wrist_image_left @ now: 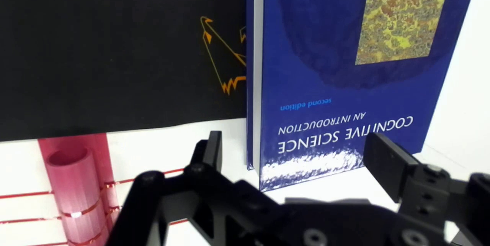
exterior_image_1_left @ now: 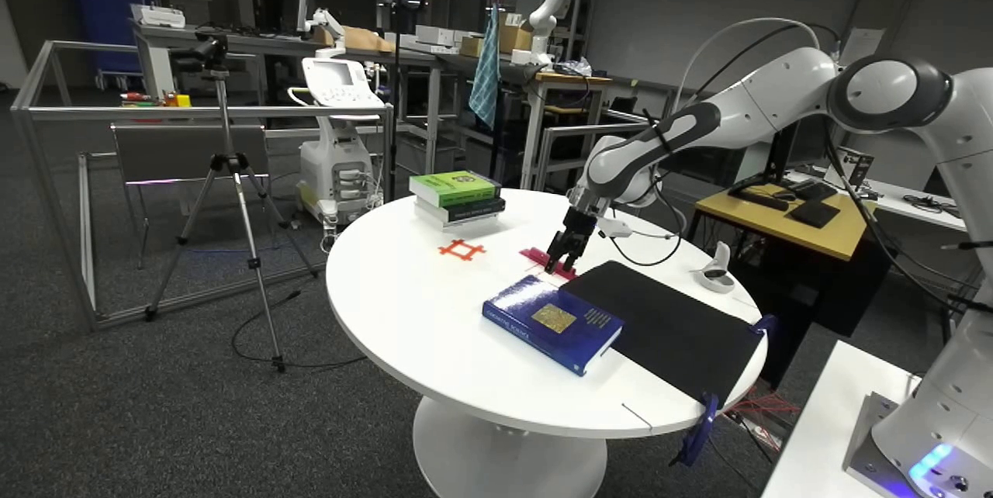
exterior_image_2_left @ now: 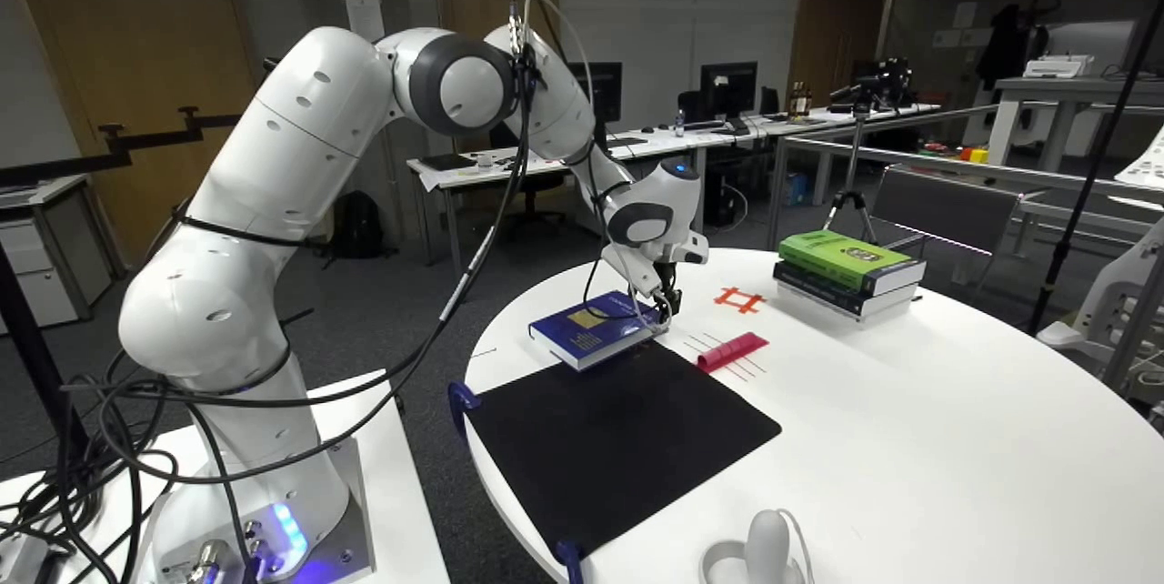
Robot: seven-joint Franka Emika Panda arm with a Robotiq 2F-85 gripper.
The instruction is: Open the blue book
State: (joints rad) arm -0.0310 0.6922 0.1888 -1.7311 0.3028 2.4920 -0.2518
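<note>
White table (exterior_image_1_left: 403, 296), closed blue book (exterior_image_1_left: 552, 326): my fingers (wrist_image_left: 386, 165), spread wide and empty, should hook only the top cover (wrist_image_left: 317, 77) from its page side, lifting toward the spine (exterior_image_1_left: 530, 338).

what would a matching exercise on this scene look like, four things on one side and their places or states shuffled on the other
Things:
1. blue book
2. green book
3. black mat
4. gripper

Places and states:
A. flat, with blue clamps at two corners
B. open, jaws apart
C. lying on a black book
D. closed, titled "Cognitive Science"

Right pairs: 1-D, 2-C, 3-A, 4-B
</note>
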